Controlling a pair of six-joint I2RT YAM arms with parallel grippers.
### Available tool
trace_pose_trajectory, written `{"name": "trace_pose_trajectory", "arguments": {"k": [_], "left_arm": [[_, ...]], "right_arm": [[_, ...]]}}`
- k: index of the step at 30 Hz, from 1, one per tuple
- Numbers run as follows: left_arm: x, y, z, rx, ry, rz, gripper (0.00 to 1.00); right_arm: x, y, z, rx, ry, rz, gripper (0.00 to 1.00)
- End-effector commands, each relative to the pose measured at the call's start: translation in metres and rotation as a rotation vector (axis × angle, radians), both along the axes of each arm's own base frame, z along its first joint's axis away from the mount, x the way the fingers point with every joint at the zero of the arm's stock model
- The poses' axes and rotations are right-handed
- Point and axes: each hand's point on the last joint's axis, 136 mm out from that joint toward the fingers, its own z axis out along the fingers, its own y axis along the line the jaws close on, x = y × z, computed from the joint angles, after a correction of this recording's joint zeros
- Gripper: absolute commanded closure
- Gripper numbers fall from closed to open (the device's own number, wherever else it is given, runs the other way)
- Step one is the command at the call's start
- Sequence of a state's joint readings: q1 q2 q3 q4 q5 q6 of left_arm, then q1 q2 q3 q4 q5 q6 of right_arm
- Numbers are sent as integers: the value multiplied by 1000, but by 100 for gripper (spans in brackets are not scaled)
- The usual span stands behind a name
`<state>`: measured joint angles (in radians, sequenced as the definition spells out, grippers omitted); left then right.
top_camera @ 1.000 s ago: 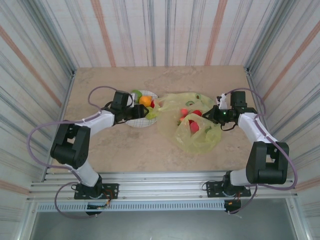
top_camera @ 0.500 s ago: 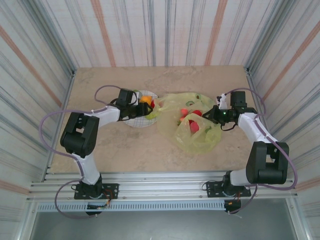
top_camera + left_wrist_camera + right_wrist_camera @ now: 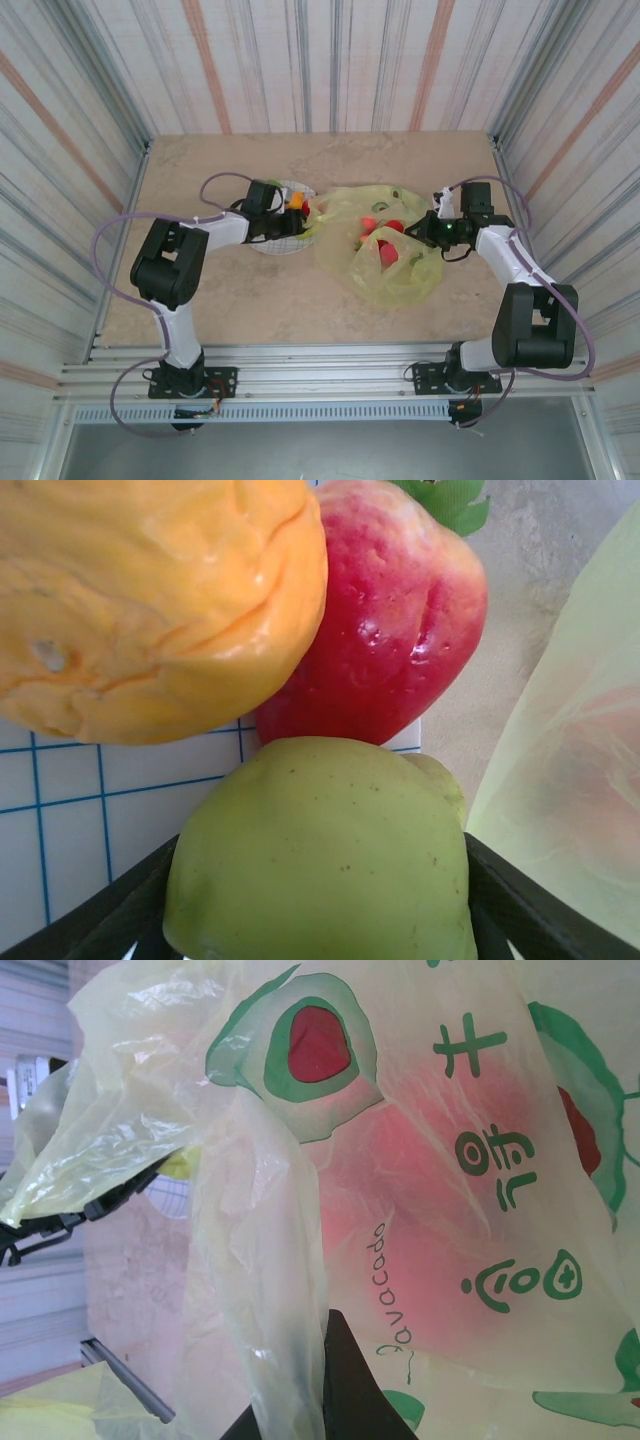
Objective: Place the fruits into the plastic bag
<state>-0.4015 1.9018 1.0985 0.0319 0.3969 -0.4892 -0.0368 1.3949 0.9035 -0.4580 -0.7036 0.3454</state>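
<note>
On the white plaid-lined plate (image 3: 80, 810) a green pear (image 3: 320, 850) lies in front of an orange (image 3: 150, 600) and a red strawberry (image 3: 390, 630). My left gripper (image 3: 318, 900) has a black finger pressed on each side of the pear, which rests on the plate. From above, that gripper (image 3: 298, 222) is over the plate's right side, beside the plastic bag (image 3: 400, 270). Red fruits (image 3: 385, 250) show through the bag's film. My right gripper (image 3: 428, 228) is shut on a fold of the bag (image 3: 450, 1110) at its right edge; a pink-red fruit (image 3: 420, 1190) glows through the film.
The plate (image 3: 270, 247) touches the bag's left edge near the table's middle. Striped walls stand on three sides. Bare marbled tabletop (image 3: 270, 300) lies in front of the plate and bag.
The left arm has reached further right over the plate, and its jaws have narrowed around the green pear. The right arm and the bag have not moved.
</note>
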Motion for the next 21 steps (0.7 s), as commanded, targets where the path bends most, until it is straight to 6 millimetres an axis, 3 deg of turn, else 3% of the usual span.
{"name": "trace_pose_trajectory", "arguments": {"k": [1,6,13,16,21], "left_arm": [[-1,2,10,4,-30,10,39],[-18,19,27,36,-67,33,41],[-55,66,71,119,-197,120,46],[-75,63,101,96,-293,75,48],[-109,16,142,67,-477,-135,47]], "right_arm": [[-3,2,-3,-17,0,27,100],[-3,2,-3,-19,-1,26,100],[-2,3,-2,-18,-4,29,100],[-2,3,-1,-18,-6,30,100],[-1,4,-2,-20,-7,33,100]]}}
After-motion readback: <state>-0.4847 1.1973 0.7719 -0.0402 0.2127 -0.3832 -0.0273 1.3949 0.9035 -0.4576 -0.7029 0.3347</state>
